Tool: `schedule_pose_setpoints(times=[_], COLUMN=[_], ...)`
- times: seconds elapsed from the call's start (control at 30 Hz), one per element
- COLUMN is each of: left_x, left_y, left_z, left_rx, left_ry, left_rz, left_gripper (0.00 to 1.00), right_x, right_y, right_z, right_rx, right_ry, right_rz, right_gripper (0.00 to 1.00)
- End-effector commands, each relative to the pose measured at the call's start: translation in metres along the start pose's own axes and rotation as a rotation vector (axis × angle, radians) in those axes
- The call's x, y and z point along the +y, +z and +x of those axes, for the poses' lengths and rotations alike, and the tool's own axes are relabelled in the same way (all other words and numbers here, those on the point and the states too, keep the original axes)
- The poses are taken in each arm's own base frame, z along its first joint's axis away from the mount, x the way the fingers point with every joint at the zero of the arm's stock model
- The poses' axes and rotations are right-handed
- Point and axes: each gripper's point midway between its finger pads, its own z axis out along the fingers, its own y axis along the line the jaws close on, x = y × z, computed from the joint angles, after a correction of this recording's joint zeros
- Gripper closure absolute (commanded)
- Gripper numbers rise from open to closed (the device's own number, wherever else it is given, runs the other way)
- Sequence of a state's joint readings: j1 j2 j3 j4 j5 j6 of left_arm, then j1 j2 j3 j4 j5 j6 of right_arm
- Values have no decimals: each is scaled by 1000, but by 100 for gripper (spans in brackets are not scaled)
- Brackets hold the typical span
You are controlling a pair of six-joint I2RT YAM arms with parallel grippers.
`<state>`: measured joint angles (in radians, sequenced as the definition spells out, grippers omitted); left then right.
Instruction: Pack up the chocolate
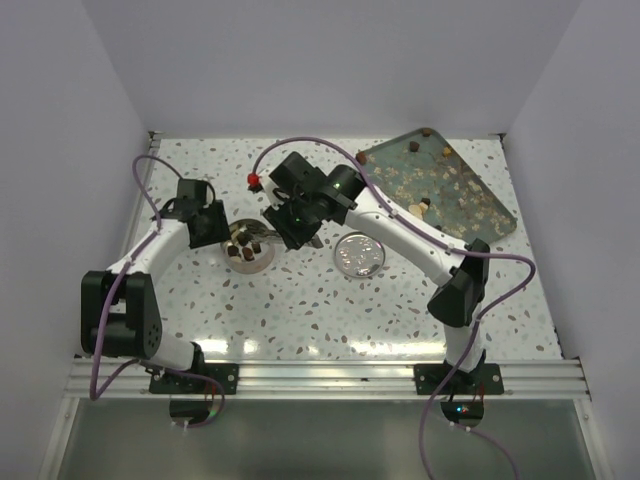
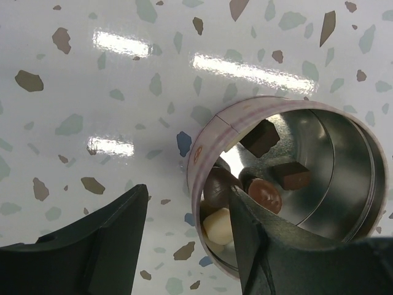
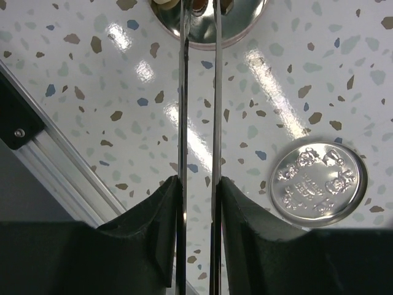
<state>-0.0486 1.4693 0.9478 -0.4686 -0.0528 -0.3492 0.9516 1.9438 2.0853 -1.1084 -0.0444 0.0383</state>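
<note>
We are mid-pack here, and the round tin (image 2: pixel 209 141) on the bench (image 1: pixel 330 310) is partly loaded. We count about five pieces of chocolate (image 2: pixel 264 195) on its floor: dark squares, rounder brown lumps and one cream piece against the near wall. Plenty of bare metal shows inside, so there is room for more.

The left end effector (image 2: pixel 189 195) is spread wide and straddles the tin's rim. One finger is outside and clear of the wall, and the other is over the inside, so we read this as bracing rather than clamping.

The right end effector (image 3: pixel 198 184) is pressed together on a pair of tongs (image 3: pixel 182 92). Their thin blades reach to the tin's mouth, but we cannot tell whether a piece sits between the tips.

Over on the tray (image 1: pixel 480 205), a few loose pieces (image 1: pixel 413 146) wait to be moved. The lid (image 3: pixel 316 184) lies flat beside the tin, not yet fitted. By our judgement, the remaining transfers and the closing are left.
</note>
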Motion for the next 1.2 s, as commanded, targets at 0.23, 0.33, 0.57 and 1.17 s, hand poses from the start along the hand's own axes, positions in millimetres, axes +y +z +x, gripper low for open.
schedule_pose_setpoints(times=[0.23, 0.33, 0.57, 1.17], left_x=[-7, -9, -19, -69], left_y=[2, 5, 14, 16], left_z=[-3, -5, -3, 16], left_rx=[-41, -48, -25, 19], left_ry=[-24, -28, -33, 35], left_rz=[49, 63, 108, 156], left_gripper=[40, 43, 60, 75], right_x=[-10, -11, -33, -159], right_y=[-6, -6, -17, -72], right_z=[-16, -17, -22, 3], right_rx=[-39, -42, -68, -120], right_ry=[-18, -15, 22, 257], right_rz=[41, 46, 133, 349], right_gripper=[60, 61, 62, 62])
